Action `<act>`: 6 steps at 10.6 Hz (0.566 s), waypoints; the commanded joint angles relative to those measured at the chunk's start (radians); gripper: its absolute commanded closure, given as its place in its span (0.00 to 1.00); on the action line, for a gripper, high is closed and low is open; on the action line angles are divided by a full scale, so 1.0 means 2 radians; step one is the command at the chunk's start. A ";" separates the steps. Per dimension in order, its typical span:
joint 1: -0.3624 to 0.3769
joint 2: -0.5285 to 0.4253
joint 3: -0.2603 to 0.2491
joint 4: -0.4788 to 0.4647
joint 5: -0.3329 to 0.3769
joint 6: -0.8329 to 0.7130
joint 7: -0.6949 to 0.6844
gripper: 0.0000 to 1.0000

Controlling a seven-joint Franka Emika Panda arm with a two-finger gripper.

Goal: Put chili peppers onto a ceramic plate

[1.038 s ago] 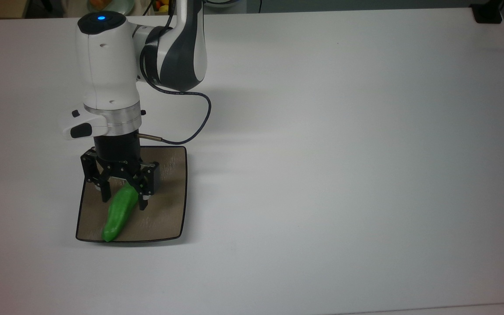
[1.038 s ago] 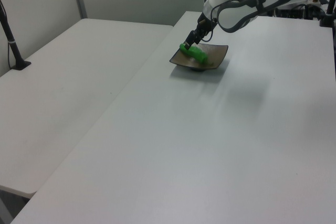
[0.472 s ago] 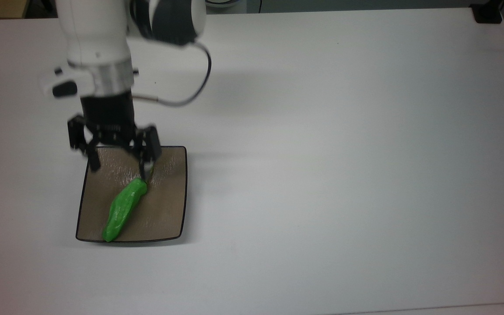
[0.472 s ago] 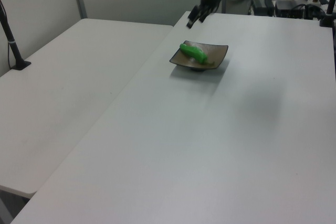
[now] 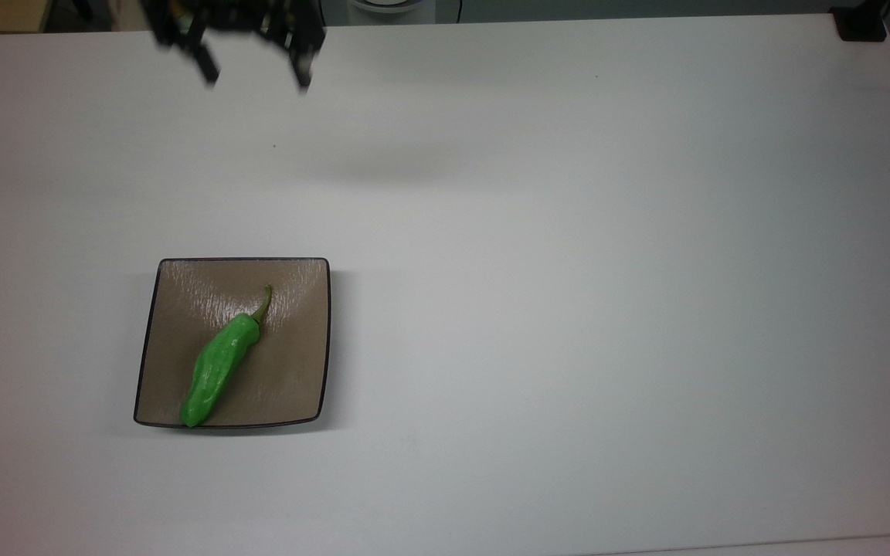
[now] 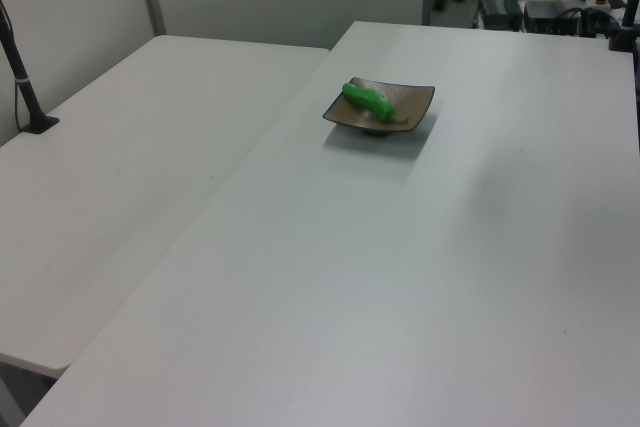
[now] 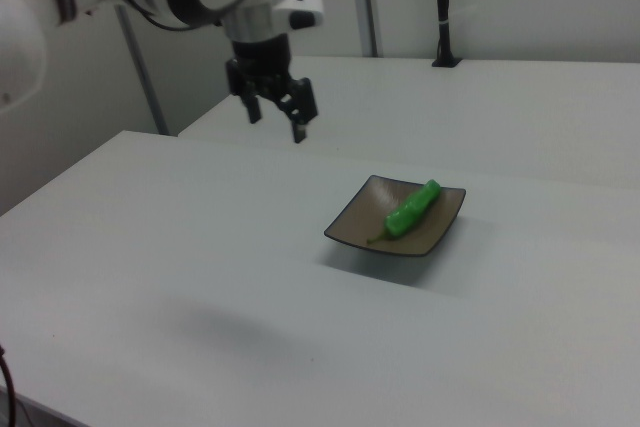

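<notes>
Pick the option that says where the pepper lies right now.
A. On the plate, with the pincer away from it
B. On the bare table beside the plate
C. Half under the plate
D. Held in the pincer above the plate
A: the pepper lies on the plate, while the open pincer hangs empty, well away from it.

bright green chili pepper (image 5: 217, 369), streaked brown ceramic plate (image 5: 290, 363), white table (image 5: 568, 270)

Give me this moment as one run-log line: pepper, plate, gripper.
pepper: glossy green chili pepper lying on plate | plate: square brown ceramic plate on white table | gripper: open, empty, raised apart from plate
</notes>
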 commanded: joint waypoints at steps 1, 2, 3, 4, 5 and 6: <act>0.045 -0.068 -0.006 -0.032 -0.001 -0.088 0.003 0.00; 0.062 -0.078 -0.012 -0.033 -0.002 -0.104 0.003 0.00; 0.080 -0.082 -0.013 -0.039 -0.002 -0.103 0.002 0.00; 0.099 -0.087 -0.013 -0.049 -0.009 -0.095 0.002 0.00; 0.112 -0.088 -0.013 -0.061 -0.029 -0.078 0.002 0.00; 0.118 -0.087 -0.012 -0.067 -0.035 -0.059 0.000 0.00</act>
